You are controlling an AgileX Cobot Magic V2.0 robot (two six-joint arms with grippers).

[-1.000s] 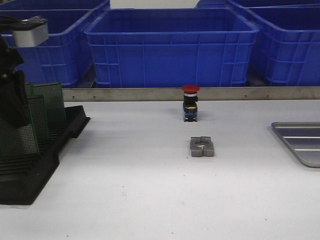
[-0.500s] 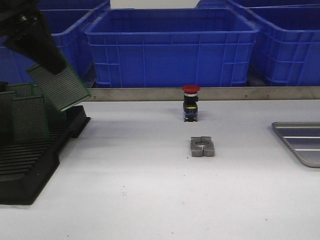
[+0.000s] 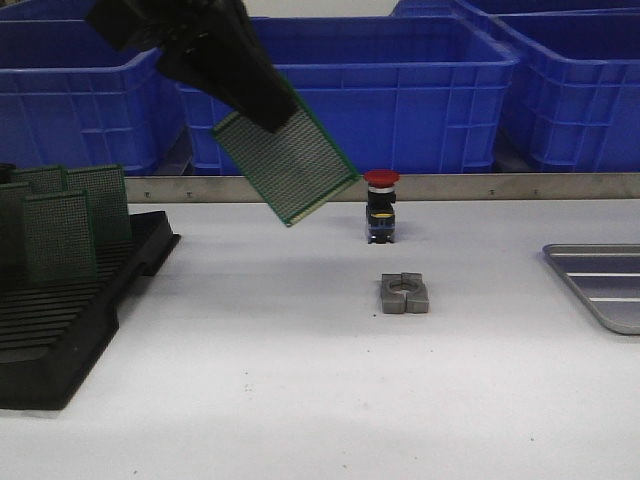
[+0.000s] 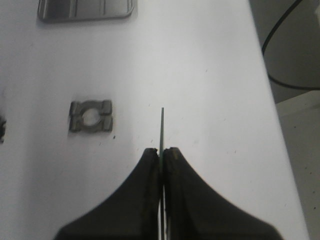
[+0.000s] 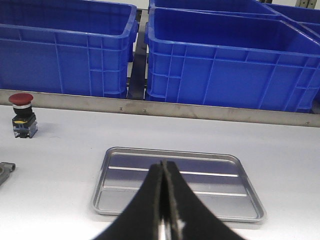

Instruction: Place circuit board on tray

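blue plastic crates (image 3: 340, 90) back a white table (image 3: 300, 380). left gripper (image 4: 161, 151) pinches the green perforated circuit board (image 3: 287, 165) by one edge, aloft and tilted, clear of clutter. beyond its fingertips lies the shallow silver-grey metal tray (image 4: 86, 10), bare. right gripper (image 5: 163, 167) hangs pressed together, holding nothing.

We see a factory-style workbench: big blue plastic crates (image 3: 345, 95) behind a white table (image 3: 300, 380), and a black slotted rack (image 3: 60, 330) of circuit boards.
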